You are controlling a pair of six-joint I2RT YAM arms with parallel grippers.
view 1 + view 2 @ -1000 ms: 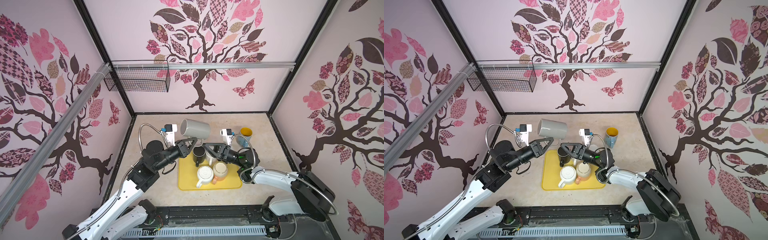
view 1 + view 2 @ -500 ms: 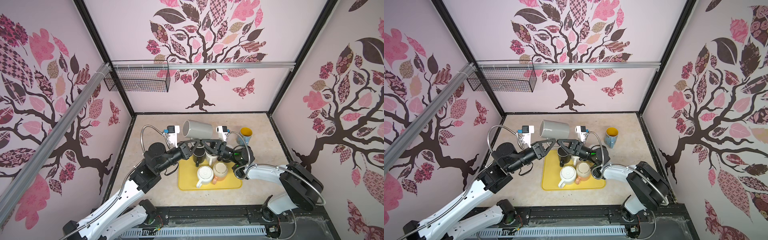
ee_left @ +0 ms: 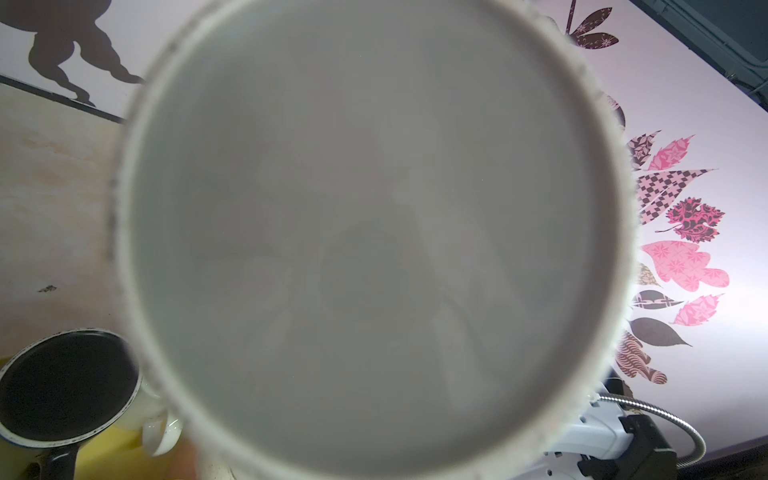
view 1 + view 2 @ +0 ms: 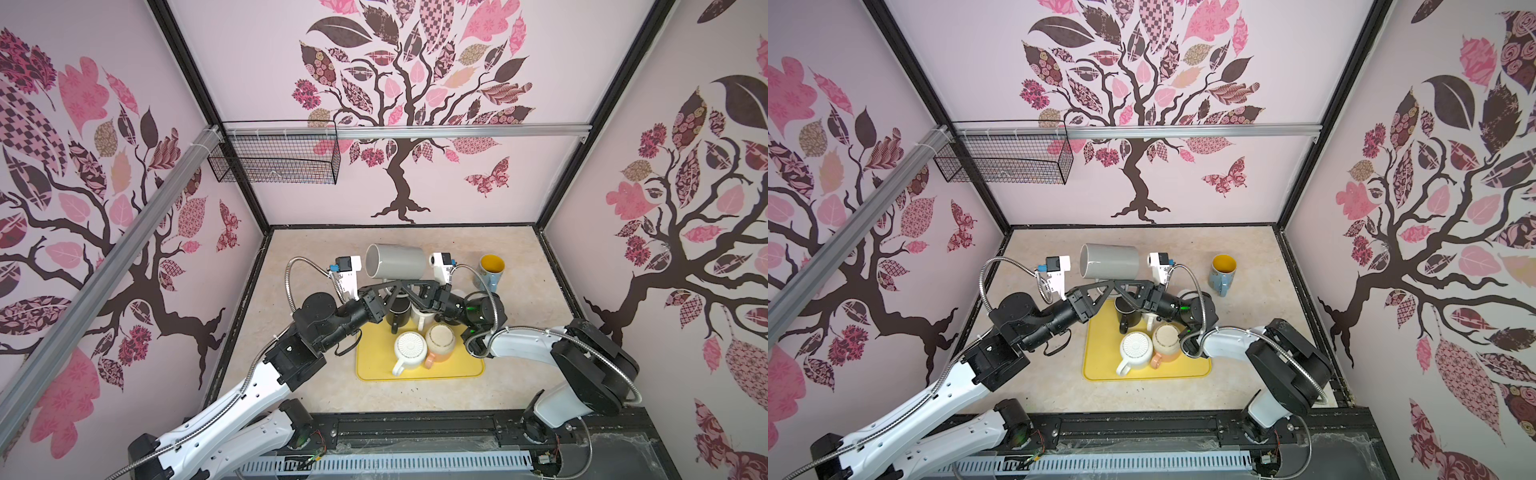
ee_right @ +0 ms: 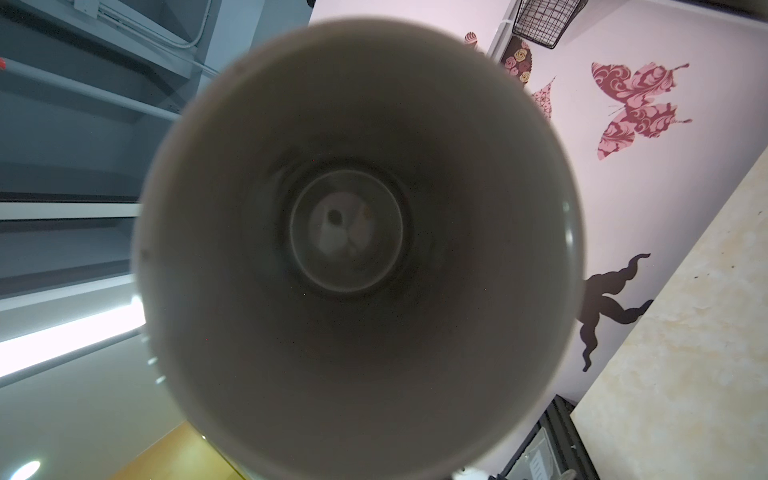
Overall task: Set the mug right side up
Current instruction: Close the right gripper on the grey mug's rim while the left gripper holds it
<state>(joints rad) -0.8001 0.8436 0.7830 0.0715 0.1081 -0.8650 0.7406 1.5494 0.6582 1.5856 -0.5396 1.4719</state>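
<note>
The grey mug [image 4: 397, 261] [image 4: 1109, 261] hangs on its side in the air above the yellow tray [image 4: 457, 368]. Its handle points down. My left gripper [image 4: 394, 286] [image 4: 1109, 286] comes in from the left and is shut on that handle under the mug. From the right, my right gripper [image 4: 406, 286] [image 4: 1122, 286] meets it at the same spot, also shut on the handle. The mug's flat base [image 3: 374, 232] fills the left wrist view. Its hollow inside [image 5: 345, 232] fills the right wrist view. Both pairs of jaws are hidden in the wrist views.
On the tray an open black mug [image 4: 397, 312] [image 3: 62, 386] stands beside a white one [image 4: 424, 321]. A white mug [image 4: 409, 347] and a tan mug [image 4: 441, 338] sit upside down. A blue mug with a yellow inside [image 4: 490, 272] stands at the right. A wire basket [image 4: 274, 160] hangs on the back wall.
My right gripper has moved left, up to the underside of the held mug, and closed there. The left gripper has kept its hold, and the mug has shifted only slightly.
</note>
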